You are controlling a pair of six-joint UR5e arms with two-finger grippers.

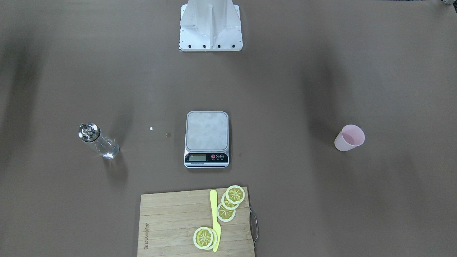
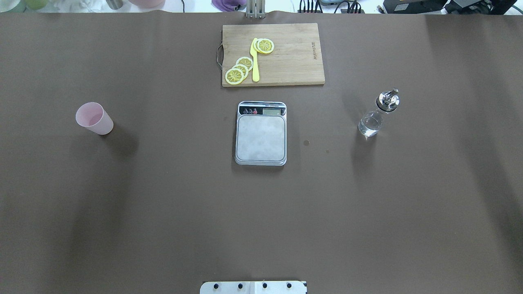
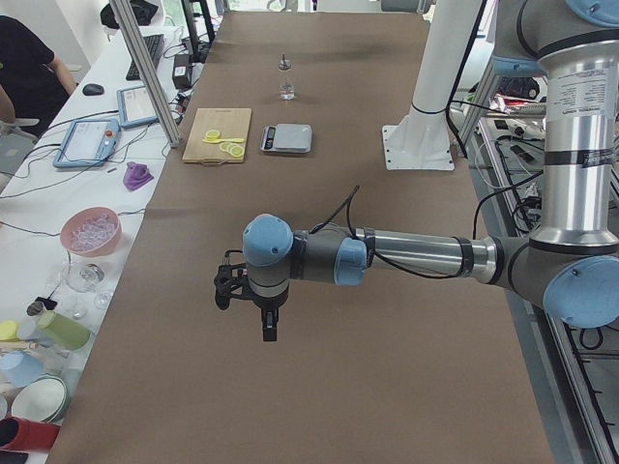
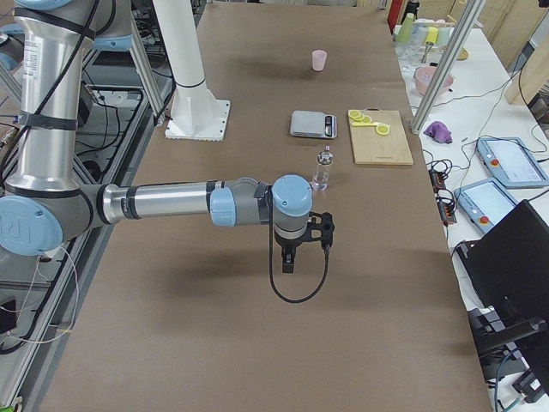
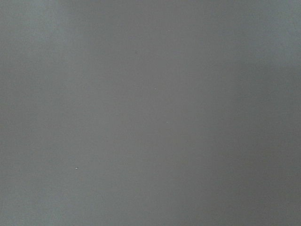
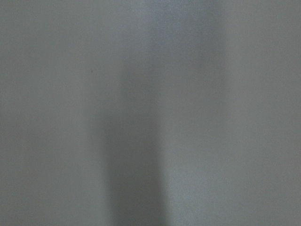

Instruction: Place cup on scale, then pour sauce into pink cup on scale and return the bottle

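nearest the lens in the left side view, the left gripper (image 3: 268, 332) hangs high over the brown table (image 3: 387, 406), pointing down at bare cover, and from that angle there's no telling whether its fingers are spread or pressed together. same story for the right gripper (image 4: 288, 264) in the right side view, and both wrist cameras show only blank tabletop. on to the task's things: the cup (image 2: 94, 118) stands upright out on the robot's left, well apart from the scale (image 2: 260, 139) at the centre, whose steel platform is bare. the bottle (image 2: 376, 116) stands upright out on the robot's right, clear sauce (image 2: 369, 124) showing through the glass. nothing is started, so the cup looks like first business. it should be very light and a bit springy, thin plastic that can squash or pop out of a hard pinch. a gentle grip across the wall below the rim looks safest, and it is narrow enough to sit well inside the platform. the bottle will be heavier, rigid, slick and breakable, so a firm hold around the glass body under the metal spout seems the call. room is generous: open table on both flanks of the scale and on its near side. the one neighbour is the cutting board (image 2: 286, 61) just beyond the display end, carrying lemon slices (image 2: 239, 70) and a yellow knife (image 2: 255, 67). no table edge crowds the cup or the bottle.
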